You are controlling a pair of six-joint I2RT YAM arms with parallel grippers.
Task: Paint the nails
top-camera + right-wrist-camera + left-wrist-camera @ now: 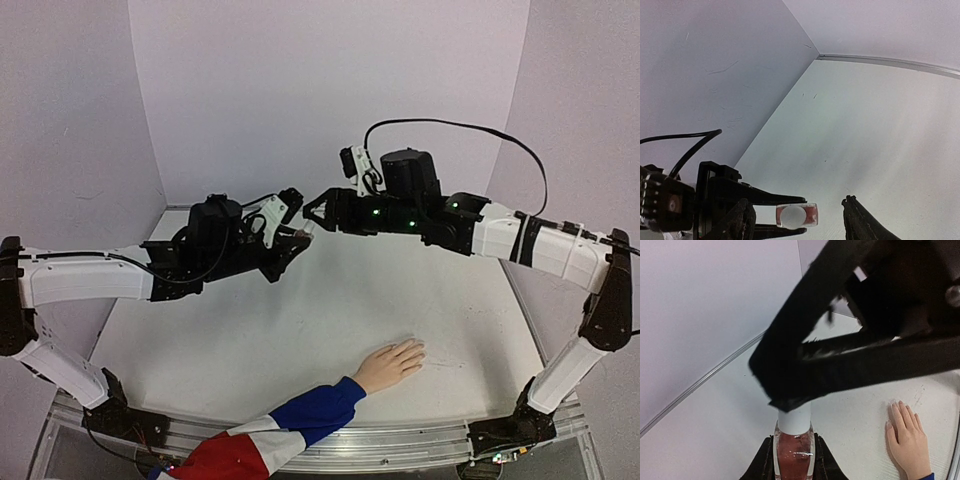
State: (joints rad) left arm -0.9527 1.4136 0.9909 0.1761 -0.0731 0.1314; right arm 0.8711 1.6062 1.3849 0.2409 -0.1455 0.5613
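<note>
While the left pincer (297,238) grips a bottle (794,460), nails (416,350) lie below.

Soft, even light fills all three views. The table (300,340) carries only pale shadows. The overhead view bows at its edges. In the left wrist view the right gripper (775,390) is a dark blur, perhaps too near to focus; the bottle (795,460) below it shows a small glint.

White table (250,340), pale walls (330,90) meeting at far corner. Pinkish bottle (794,461), white cap (794,420), raised above table.
</note>
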